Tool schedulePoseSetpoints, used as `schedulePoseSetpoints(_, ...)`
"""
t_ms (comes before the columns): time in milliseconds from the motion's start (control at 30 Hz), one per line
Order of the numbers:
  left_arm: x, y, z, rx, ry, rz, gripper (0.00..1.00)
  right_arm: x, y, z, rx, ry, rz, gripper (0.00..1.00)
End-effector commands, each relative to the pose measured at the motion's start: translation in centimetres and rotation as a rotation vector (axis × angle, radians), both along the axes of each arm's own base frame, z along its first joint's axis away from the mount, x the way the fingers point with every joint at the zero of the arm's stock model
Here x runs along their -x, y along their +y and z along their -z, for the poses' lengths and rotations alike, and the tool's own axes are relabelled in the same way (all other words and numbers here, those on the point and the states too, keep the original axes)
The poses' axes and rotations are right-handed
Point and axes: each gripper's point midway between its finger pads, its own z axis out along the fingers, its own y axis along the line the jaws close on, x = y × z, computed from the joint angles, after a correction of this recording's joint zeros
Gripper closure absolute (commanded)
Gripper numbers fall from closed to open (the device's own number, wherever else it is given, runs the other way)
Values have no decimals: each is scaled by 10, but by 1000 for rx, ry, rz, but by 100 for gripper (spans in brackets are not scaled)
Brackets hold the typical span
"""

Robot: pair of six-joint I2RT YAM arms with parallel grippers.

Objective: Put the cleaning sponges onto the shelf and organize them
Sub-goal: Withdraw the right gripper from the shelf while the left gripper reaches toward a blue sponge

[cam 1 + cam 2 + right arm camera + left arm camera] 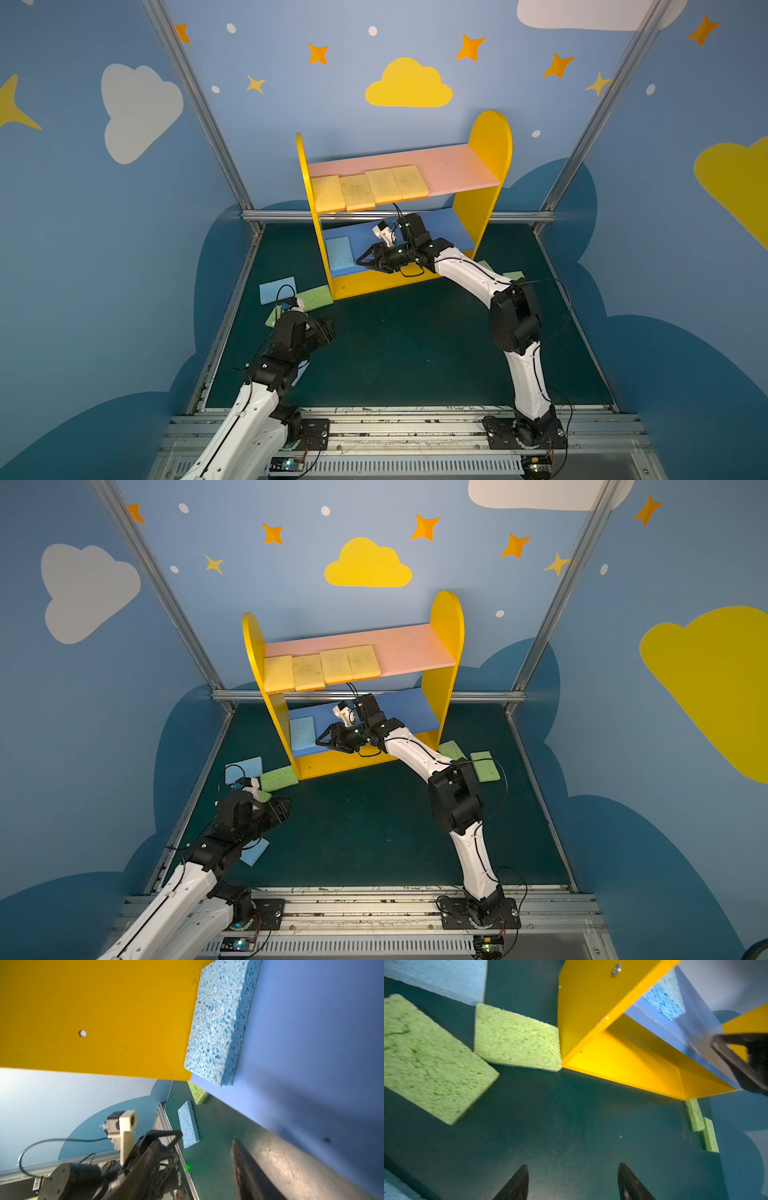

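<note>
Green sponge (316,300), porous, lies on the mat (415,340) touching the left foot of the shelf (490,137), just beyond the left gripper (573,1164), whose jaws gape empty. Farther in, the right gripper (360,262) stands released just beside a blue sponge (338,253) flat on the shelf's middle board (440,228); four yellow sponges (370,189) line its top board (457,170).

A yellow cloud decal (408,85) sits on the light blue back wall (291,116). Orange stars (318,53) flank it. Left of it, a white cloud (137,110) marks the side wall. 2 aluminium posts (199,108) rise either side. Below it lies a dark green floor mat (415,345).
</note>
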Motion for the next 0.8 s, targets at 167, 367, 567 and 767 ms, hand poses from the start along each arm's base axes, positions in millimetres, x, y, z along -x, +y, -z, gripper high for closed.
schedulePoseSetpoints(167,-21,57,11,-30,10,-236,27,23,-47,7,9,-18,30,48)
schedulePoseSetpoints(367,-33,78,31,21,69,-303,23,42,-73,37,65,45,43,49)
schedulePoseSetpoints(567,-47,88,35,2,88,-330,20,56,-86,60,83,78,34,51)
schedulePoseSetpoints(767,-69,106,12,-42,54,-398,12,68,-89,78,101,126,13,53)
